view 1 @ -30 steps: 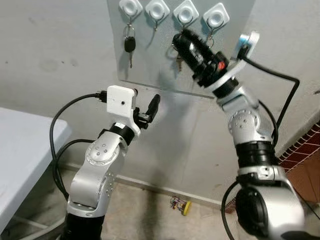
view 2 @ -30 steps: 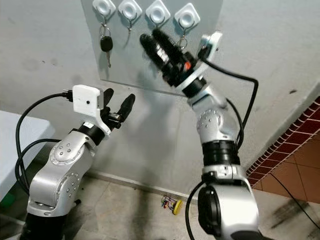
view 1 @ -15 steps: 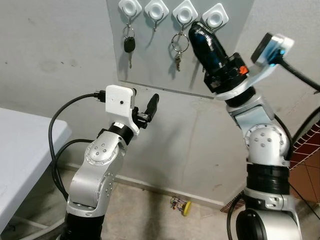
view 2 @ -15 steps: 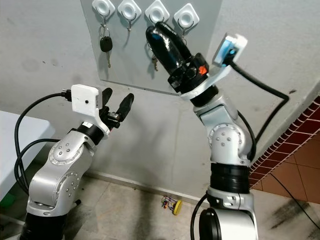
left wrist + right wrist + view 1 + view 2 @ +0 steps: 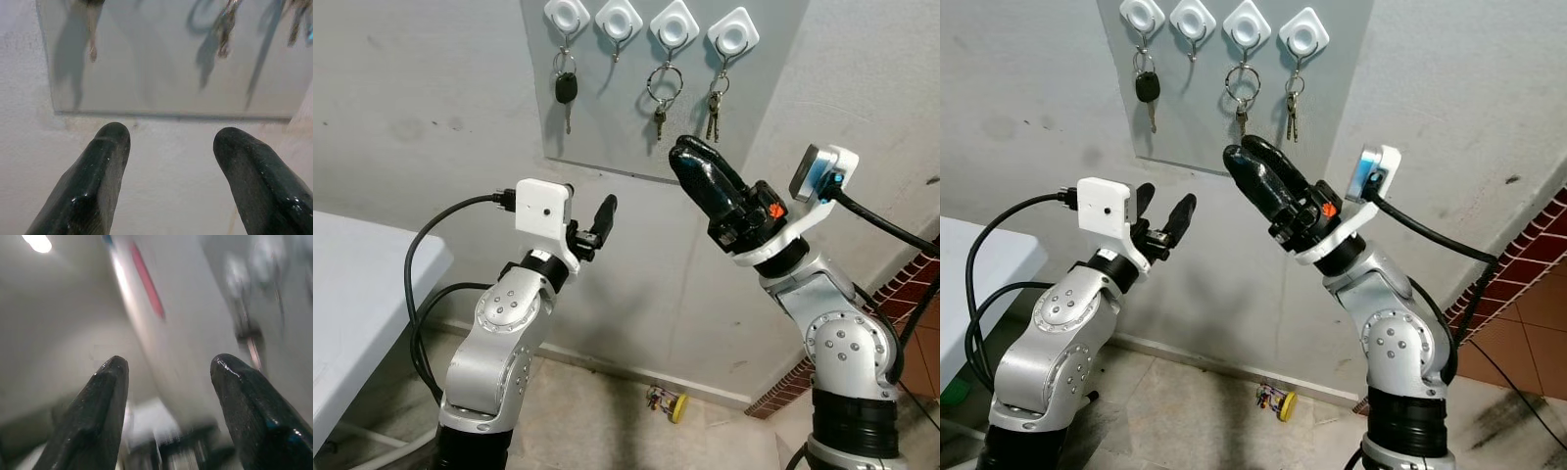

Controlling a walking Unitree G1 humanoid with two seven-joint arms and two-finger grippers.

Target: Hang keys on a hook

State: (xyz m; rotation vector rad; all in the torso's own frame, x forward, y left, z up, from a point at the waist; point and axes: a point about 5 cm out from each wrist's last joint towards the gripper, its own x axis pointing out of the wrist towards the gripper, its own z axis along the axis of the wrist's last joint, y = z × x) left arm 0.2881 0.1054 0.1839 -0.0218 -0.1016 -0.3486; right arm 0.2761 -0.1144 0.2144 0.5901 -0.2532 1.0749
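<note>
A grey panel (image 5: 607, 137) on the wall carries a row of white hooks. A black car key (image 5: 566, 88) hangs from the first hook, and the second hook (image 5: 619, 18) is bare. A key ring with keys (image 5: 661, 93) hangs from the third hook. Another bunch of keys (image 5: 714, 103) hangs from the fourth. My right gripper (image 5: 685, 155) is open and holds nothing, below and in front of the third and fourth hooks. My left gripper (image 5: 1165, 198) is open and holds nothing, lower left, pointing at the panel's bottom edge (image 5: 171, 115).
A white table (image 5: 352, 294) stands at the left. A small colourful object (image 5: 668, 401) lies on the floor by the wall. Red brick-pattern tiles (image 5: 920, 284) run along the right. Black cables loop beside both arms.
My right gripper has drawn back and down from the hooks, leaving the key ring hanging on the third hook; the fourth bunch has come into sight. The left arm has barely shifted.
</note>
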